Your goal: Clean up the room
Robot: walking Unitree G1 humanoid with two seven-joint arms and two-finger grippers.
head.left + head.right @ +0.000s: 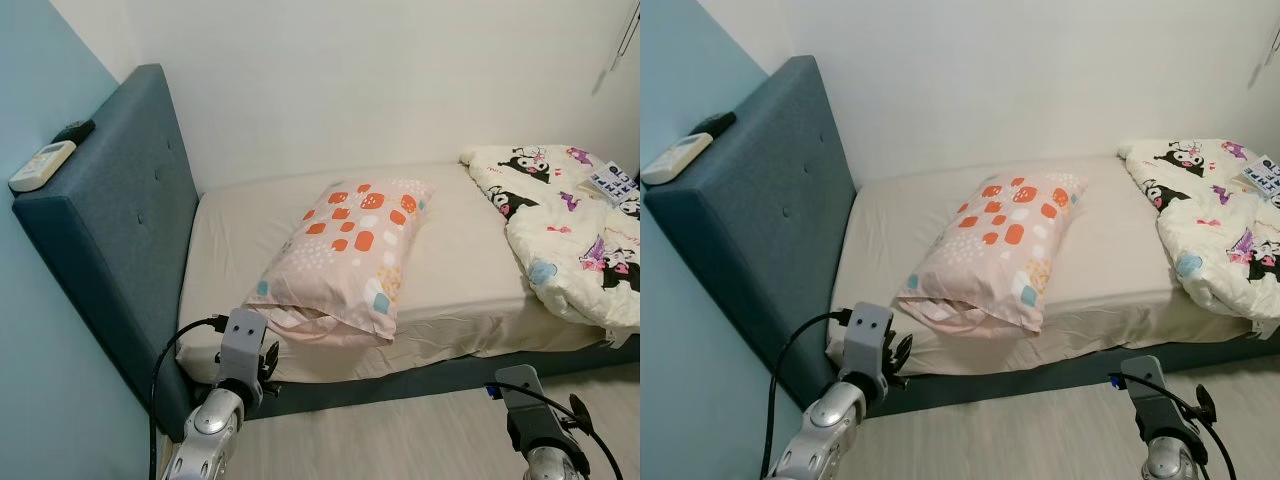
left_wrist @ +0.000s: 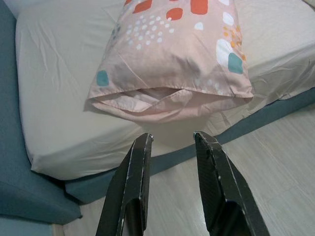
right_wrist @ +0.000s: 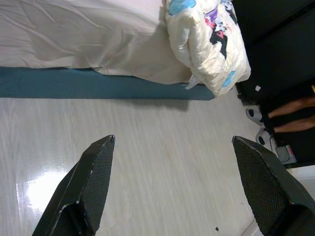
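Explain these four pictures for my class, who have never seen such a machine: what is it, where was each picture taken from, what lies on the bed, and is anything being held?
This is a walking humanoid robot with two silver arms, tidying a bedroom. The two wide pictures come from cameras in its head, looking down at a bed. The other two come from cameras on its wrists, looking along each end effector's two black fingers.

On the bed lie a pink patterned pillow and a bunched cartoon-print quilt. A white remote and a dark one rest on the blue headboard.

The left end effector is open, just short of the pillow's open end, over the bed's near edge. The right end effector is spread wide above the pale floor. Neither holds anything.
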